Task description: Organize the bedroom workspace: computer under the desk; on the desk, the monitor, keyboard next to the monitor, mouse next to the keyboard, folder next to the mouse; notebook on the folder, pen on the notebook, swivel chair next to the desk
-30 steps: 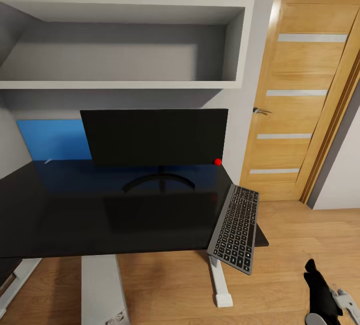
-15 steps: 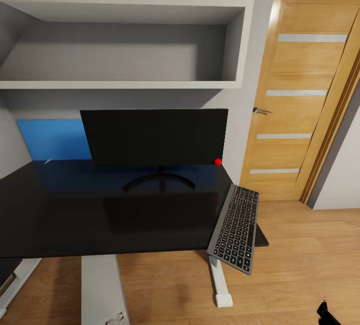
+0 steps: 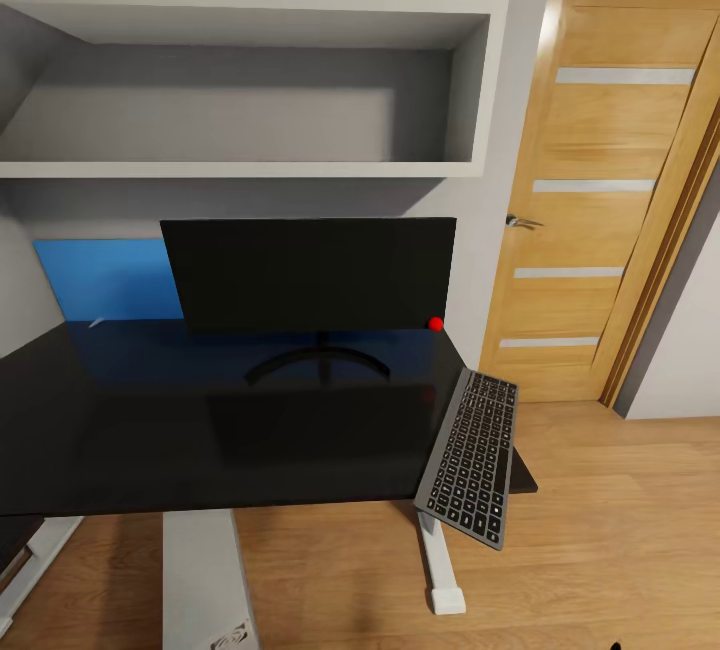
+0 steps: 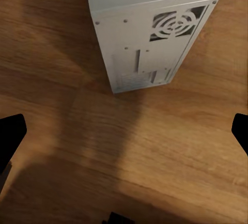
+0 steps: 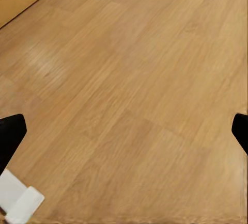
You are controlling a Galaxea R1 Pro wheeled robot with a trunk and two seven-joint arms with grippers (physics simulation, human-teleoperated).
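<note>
1. A glossy black desk (image 3: 200, 430) stands against a grey wall under deep grey shelves (image 3: 250, 90); a light-wood door (image 3: 610, 180) with pale horizontal strips and a metal handle is to its right, and the floor (image 3: 620, 510) is wood plank.
2. The monitor (image 3: 310, 275), a wide flat black screen with a red dot at its lower right corner, stands on a thin curved black stand toward the back of the desk.
3. A flat bright blue folder (image 3: 105, 278) leans upright against the wall behind the monitor's left side, partly hidden by the screen.
4. The keyboard (image 3: 470, 455), slim with dark keys in a silvery frame, lies at the desk's right end, angled, its near end hanging past the desk edge.
5. The computer (image 3: 210, 580), a boxy grey-white tower, stands on the floor under the desk, beside a white desk leg (image 3: 440, 560).
6. In the left wrist view the left gripper (image 4: 124, 136) is spread wide, its dark fingertips (image 4: 10, 136) at the picture's edges, holding nothing above the floor; the tower's (image 4: 150, 28) metal back panel with a round fan grille lies ahead.
7. In the right wrist view the right gripper (image 5: 124, 131) is likewise wide apart and empty, its fingertips (image 5: 10, 133) over bare plank floor (image 5: 134, 79).
</note>
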